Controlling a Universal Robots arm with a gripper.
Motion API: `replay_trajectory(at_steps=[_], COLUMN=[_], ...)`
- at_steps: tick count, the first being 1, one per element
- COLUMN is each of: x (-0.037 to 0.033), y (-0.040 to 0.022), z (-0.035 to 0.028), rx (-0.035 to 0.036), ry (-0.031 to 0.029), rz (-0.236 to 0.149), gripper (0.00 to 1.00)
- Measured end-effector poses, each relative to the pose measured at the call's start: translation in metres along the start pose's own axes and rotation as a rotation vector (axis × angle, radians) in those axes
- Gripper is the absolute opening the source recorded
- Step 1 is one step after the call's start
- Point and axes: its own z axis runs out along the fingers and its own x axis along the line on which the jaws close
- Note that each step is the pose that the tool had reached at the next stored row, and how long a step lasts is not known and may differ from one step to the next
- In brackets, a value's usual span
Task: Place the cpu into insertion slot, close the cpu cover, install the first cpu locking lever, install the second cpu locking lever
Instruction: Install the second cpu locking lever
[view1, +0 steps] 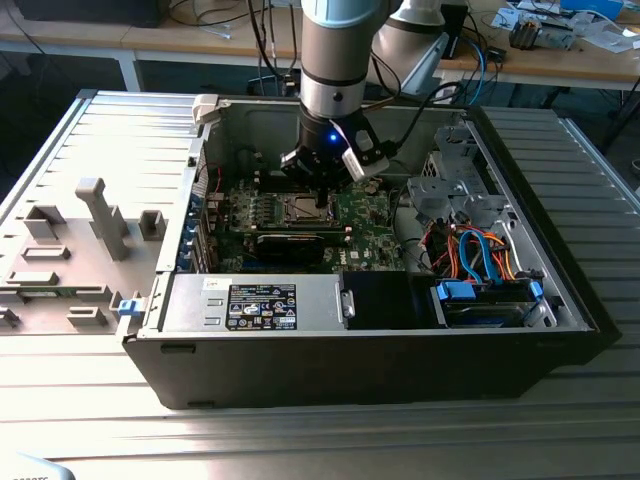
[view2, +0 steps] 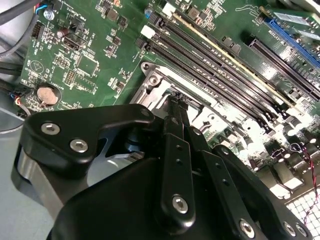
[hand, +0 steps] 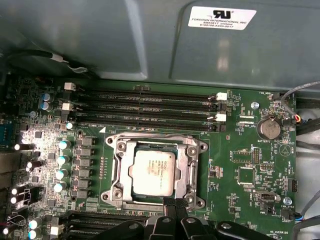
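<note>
I see the cpu (hand: 154, 171) seated in the insertion slot (hand: 118, 196), cpu cover (hand: 191, 170) down around it; my fingers (hand: 171, 206), pinched narrow, touch the frame's 6 o'clock edge.

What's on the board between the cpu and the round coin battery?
In the first wrist view, the silver cpu cover frames the cpu; beyond it lies green board with small chips, up to the coin battery.
</note>
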Motion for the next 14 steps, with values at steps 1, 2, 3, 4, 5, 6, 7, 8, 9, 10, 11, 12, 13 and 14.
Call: replay_trajectory(at_steps=[1,2,3,4,5,6,7,8,9,10,11,12,13,14], x=[-0.0001,-0.0001,0.0000,0.0003,0.0005,0.0006,0.0009,0.0011,0.0012,0.0013,0.0013,0.0014,0.0014,0.0015], y=[-0.0002,-0.0008,-0.0017,-0.0050,-0.0076,-0.0095,-0.0127,-0.0149,-0.0169,-0.0177,-0.0186,-0.0190,-0.0194,-0.0197], z=[0.0003,0.0007,0.0010,0.0014,0.0016,0.0017,0.0020,0.0025,0.0031,0.0037,0.0047,0.0052,0.0058,0.0064], rx=[-0.0006,-0.0034,-0.0095,-0.0269,-0.0384,-0.0491,-0.0692,-0.0818,-0.0892,-0.0920,-0.0951,-0.0965,-0.0976,-0.0979], ry=[-0.0002,-0.0004,-0.0008,-0.0021,-0.0029,-0.0036,-0.0052,-0.0060,-0.0065,-0.0067,-0.0070,-0.0072,-0.0073,-0.0073], rz=[0.000,0.000,0.000,0.000,0.000,0.001,0.001,0.001,0.001,0.001,0.001,0.001,0.001,0.001], gripper=[0.11,0.11,0.11,0.11,0.11,0.11,0.11,0.11,0.11,0.11,0.11,0.11,0.11,0.11])
